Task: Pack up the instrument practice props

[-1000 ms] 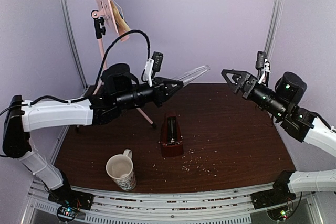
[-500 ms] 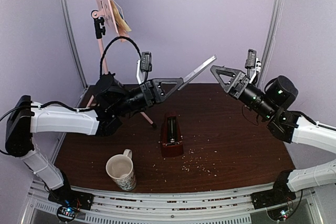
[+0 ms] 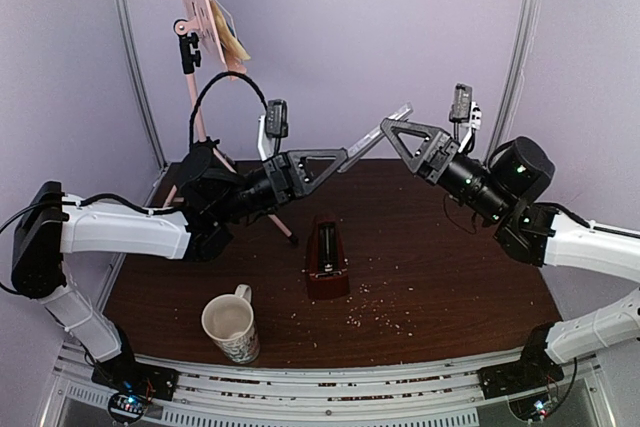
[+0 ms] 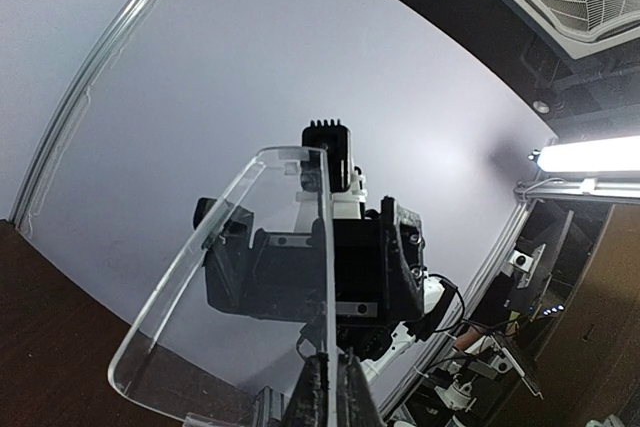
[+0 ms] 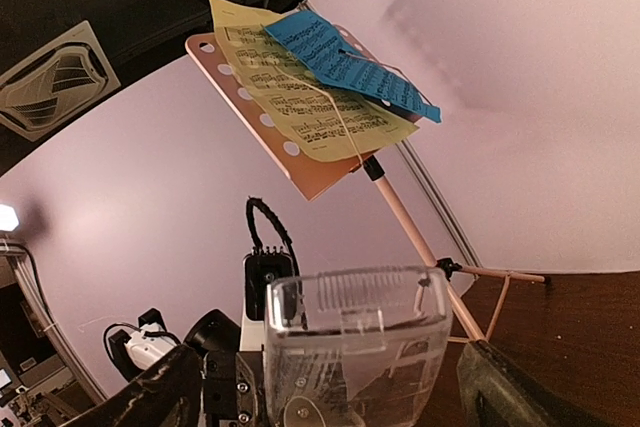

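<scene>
My left gripper is raised over the table's middle and shut on the narrow edge of the metronome's clear wedge cover. The left wrist view shows its fingertips pinching the cover. My right gripper stands open around the cover's far end. In the right wrist view the cover sits between the spread fingers with a gap on each side. The dark red-brown metronome stands uncovered on the table. The pink music stand at the back left holds yellow and blue sheets.
A cream patterned mug stands near the front left edge of the brown table. Crumbs lie scattered to the right of the metronome. The stand's tripod legs reach under my left arm. Metal frame posts rise at both back corners.
My left gripper tilted the cover up and toward the right. My right gripper moved left and up until its open fingers came around the cover's far end, and they narrowed slightly.
</scene>
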Controlling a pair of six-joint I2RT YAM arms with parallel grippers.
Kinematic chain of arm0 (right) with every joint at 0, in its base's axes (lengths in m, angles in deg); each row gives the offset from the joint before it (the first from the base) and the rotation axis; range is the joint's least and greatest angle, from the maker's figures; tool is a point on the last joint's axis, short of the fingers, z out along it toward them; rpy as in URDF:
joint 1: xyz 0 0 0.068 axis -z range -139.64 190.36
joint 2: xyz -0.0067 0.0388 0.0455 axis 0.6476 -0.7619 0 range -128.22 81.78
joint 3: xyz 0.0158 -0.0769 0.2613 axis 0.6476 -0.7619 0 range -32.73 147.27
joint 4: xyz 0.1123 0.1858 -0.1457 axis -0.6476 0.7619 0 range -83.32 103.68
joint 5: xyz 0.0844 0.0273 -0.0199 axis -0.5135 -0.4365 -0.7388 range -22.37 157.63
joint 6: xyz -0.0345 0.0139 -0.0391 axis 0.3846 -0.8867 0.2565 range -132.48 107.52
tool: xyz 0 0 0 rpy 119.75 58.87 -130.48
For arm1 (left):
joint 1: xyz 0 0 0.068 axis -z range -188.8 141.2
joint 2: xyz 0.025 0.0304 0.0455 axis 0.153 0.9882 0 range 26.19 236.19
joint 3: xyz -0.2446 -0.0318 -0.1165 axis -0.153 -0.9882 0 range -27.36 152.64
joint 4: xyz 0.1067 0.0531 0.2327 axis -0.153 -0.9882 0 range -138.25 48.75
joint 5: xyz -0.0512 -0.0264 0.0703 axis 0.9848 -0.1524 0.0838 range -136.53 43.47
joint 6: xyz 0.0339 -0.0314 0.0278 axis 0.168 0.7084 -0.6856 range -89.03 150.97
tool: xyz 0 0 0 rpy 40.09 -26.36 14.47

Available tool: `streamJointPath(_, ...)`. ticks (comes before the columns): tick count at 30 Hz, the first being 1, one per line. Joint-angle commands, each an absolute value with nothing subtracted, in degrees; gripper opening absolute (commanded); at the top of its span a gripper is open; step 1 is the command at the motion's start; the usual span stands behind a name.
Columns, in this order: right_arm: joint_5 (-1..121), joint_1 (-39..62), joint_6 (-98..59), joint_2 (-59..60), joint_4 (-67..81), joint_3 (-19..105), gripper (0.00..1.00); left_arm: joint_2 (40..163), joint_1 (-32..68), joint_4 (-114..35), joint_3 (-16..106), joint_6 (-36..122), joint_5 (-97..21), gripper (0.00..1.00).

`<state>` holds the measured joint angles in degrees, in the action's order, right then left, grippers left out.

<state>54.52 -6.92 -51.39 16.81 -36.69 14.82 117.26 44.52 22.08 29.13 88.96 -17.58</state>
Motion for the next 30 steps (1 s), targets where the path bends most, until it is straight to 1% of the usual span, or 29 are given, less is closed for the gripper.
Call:
streamJointPath(1, 54.4, -8.0, -50.5, 15.2, -40.3, 17.7, 0.87, 116.2, 44.6, 24.2, 29.0, 87.9, -17.4, 0.00)
streamJointPath(7, 54.2, -8.5, -50.2, 14.1, -41.3, 17.8, 0.73, 116.3, 44.6, 24.1, 29.1, 87.9, -17.2, 0.00)
streamJointPath(11, 55.1, -8.5, -50.2, 14.1, -42.9, 17.1, 0.67, 116.3, 44.6, 24.1, 29.3, 88.0, -16.8, 0.00)
streamJointPath(16, 56.4, -8.6, -50.9, 13.9, -44.3, 16.6, 0.57, 116.3, 44.6, 23.8, 29.4, 87.7, -16.5, 0.00)
streamJointPath(18, 56.6, -8.5, -50.9, 13.9, -44.5, 16.4, 0.54, 116.4, 44.6, 23.6, 29.3, 87.6, -16.6, 0.00)
streamJointPath(21, 57.2, -8.5, -50.7, 14.4, -44.7, 15.7, 0.52, 116.2, 44.6, 22.7, 29.4, 87.1, -16.5, 0.00)
streamJointPath(22, 57.5, -8.5, -50.4, 14.5, -44.6, 15.4, 0.52, 116.0, 44.6, 22.1, 29.4, 86.5, -16.6, 0.07)
streamJointPath(23, 57.8, -8.5, -50.2, 14.8, -44.3, 15.2, 0.52, 115.7, 44.6, 21.3, 29.3, 85.8, -16.7, 0.19)
streamJointPath(24, 58.2, -8.5, -49.7, 15.2, -43.5, 14.8, 0.52, 115.3, 44.6, 20.1, 29.0, 84.0, -16.9, 0.34)
streamJointPath(26, 59.5, -8.5, -48.4, 16.3, -41.3, 14.0, 0.52, 113.9, 44.6, 15.8, 28.3, 80.8, -17.9, 0.58)
streamJointPath(28, 61.2, -8.6, -46.5, 17.7, -37.7, 13.3, 0.52, 111.8, 44.4, 9.2, 27.0, 76.8, -19.9, 0.73)
streamJointPath(30, 63.0, -8.5, -44.7, 19.3, -33.4, 12.5, 0.52, 109.3, 44.2, 2.4, 25.4, 73.0, -22.9, 0.82)
